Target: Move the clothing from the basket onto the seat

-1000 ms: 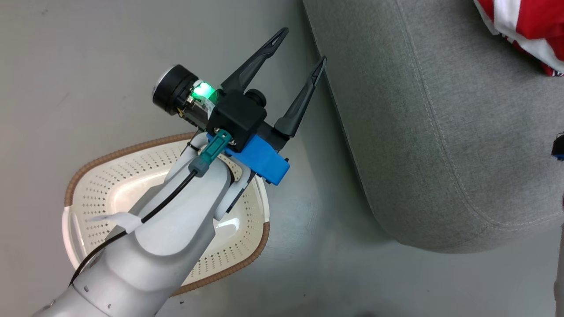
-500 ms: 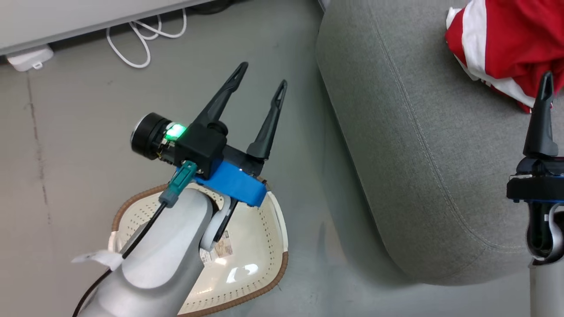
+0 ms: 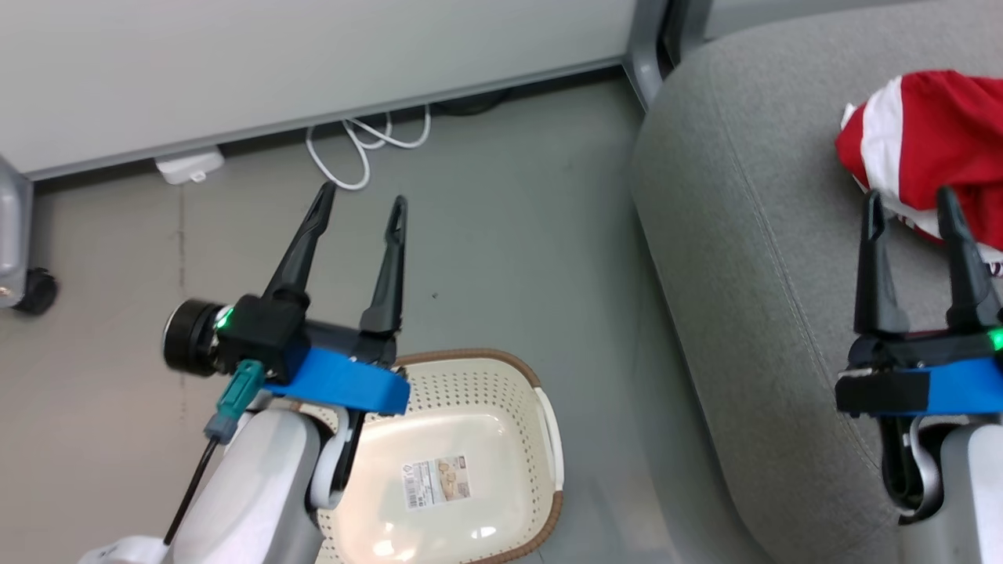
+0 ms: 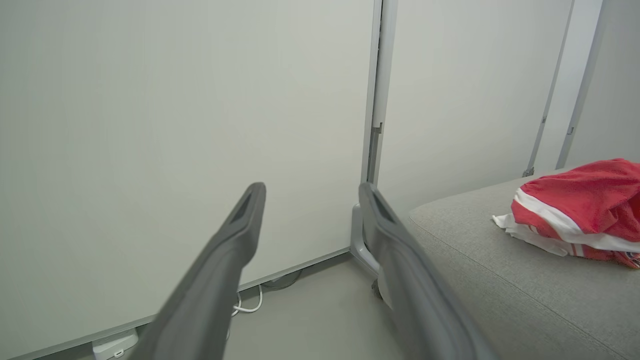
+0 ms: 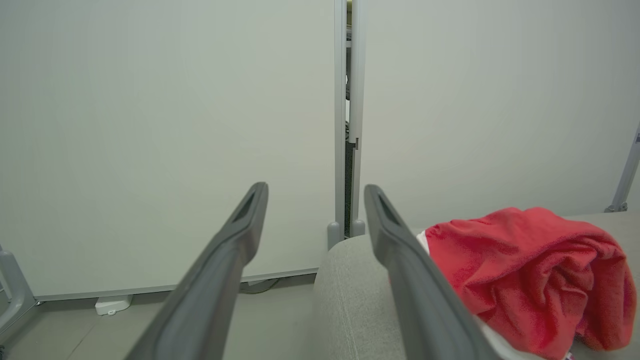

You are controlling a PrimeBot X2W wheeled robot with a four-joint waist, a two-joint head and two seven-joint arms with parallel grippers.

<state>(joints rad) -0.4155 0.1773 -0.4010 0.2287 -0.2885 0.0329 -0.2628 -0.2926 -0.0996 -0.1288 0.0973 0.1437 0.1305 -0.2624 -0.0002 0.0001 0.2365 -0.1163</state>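
Broadly, pale wall panels [image 3: 313, 63] are closing off the far side, with grey floor [image 3: 509, 235] running below them.

Seat [image 3: 752, 258] is taking up the right of the head view. It is grey woven fabric with a rounded corner and a stitched seam following the edge. Its near edge is running from upper centre down toward lower right.

Basket [image 3: 470, 356] is sitting on the floor near the seat, not touching it, partly under the left forearm. It is cream plastic with perforated walls and a brown woven-look rim. A white handle is facing the seat, and the smooth bottom is carrying a paper label [image 3: 437, 482]. The arm is covering one end, so its long axis cannot be told.

Clothing [image 3: 932, 141] is lying on the seat top, toward the far right, as a bunched red heap of soft fabric. In the left wrist view it is spreading wider than tall, with a white band running along its lower edge.

Left claw [image 3: 363, 196] is hanging over the floor beyond the basket. Its fingers are pointing toward the wall, parted to a moderate gap and gripping nothing.

Right claw [image 3: 909, 194] is hovering over the seat, parted about the same and gripping nothing. Its tips are pointing at the clothing's near edge, and contact with the fabric cannot be told.

White cable [image 3: 360, 145] is looping at the wall's foot.
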